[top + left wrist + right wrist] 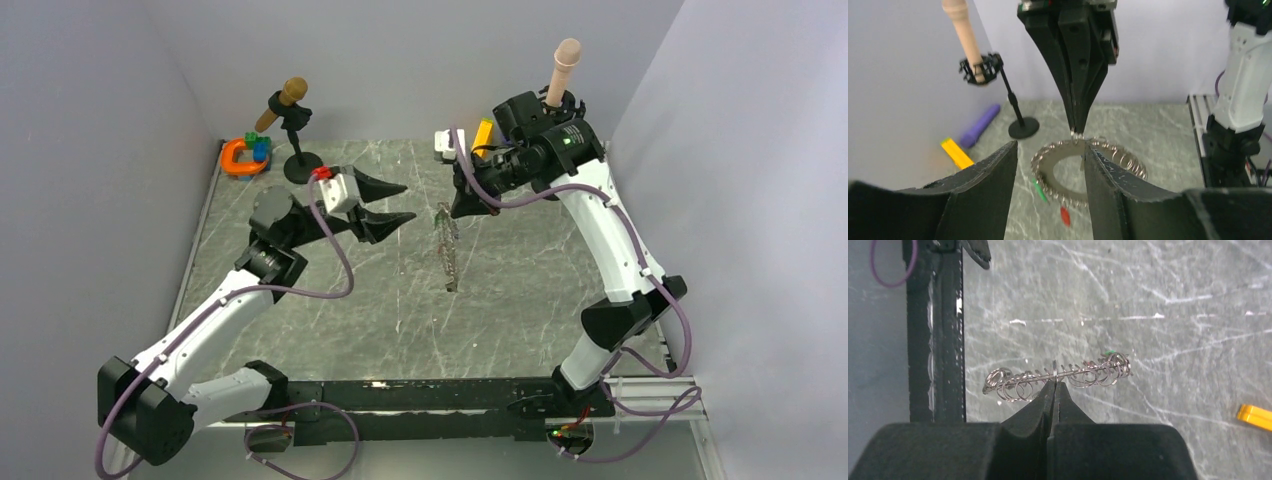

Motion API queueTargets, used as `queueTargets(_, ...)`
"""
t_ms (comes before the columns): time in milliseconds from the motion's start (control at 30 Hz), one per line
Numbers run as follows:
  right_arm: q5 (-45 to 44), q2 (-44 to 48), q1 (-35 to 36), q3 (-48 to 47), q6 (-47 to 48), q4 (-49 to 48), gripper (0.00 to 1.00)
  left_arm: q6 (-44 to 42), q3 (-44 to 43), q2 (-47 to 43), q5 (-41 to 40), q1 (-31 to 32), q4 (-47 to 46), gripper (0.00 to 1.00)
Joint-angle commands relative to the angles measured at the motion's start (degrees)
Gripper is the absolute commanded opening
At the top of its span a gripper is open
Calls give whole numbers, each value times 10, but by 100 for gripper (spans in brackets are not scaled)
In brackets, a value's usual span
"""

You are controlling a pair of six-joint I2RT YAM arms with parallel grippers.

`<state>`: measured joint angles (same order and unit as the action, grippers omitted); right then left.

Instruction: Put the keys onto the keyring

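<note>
Pinched tight at its tips, the right tool (1054, 386) clamps one small loop on the rim of the keyring (1058, 374). Its jaws show no gap between them. From that wrist view the keyring hangs edge-on, its wire loops fanned out along both sides of the grip. The left tool (1050, 150) faces it with jaws spread wide apart and grips nothing; the grey ring sits framed between its two fingers without touching either. A green key (1039, 190) and a red key (1064, 216) sit at the ring's near lower rim, but I cannot tell whether they hang from it or lie on the bench (540, 290). Farther off on the bench are a yellow block (956, 153), a purple stick (979, 126) and a black stand (1023, 127).
</note>
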<state>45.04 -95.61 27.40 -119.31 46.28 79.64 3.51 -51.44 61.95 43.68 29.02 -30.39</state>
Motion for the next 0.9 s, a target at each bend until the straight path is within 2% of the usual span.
queueTargets(0,-98,-10,14,-29,46,51,0,-151,-35,0,-35,35,203,56)
queueTargets(100,-136,-19,21,-37,46,61,0,-189,-41,8,-76,73,231,57)
queueTargets(200,-168,-20,29,-26,47,60,0,-200,-37,14,-112,102,221,60)
queueTargets(367,-172,-16,36,-11,48,58,0,-205,-50,38,-167,139,205,59)
queueTargets(600,-160,-13,40,-2,44,53,0,-208,-88,93,-223,167,211,47)
queueTargets(867,-143,-9,40,5,41,46,0,-203,-97,120,-227,177,196,34)
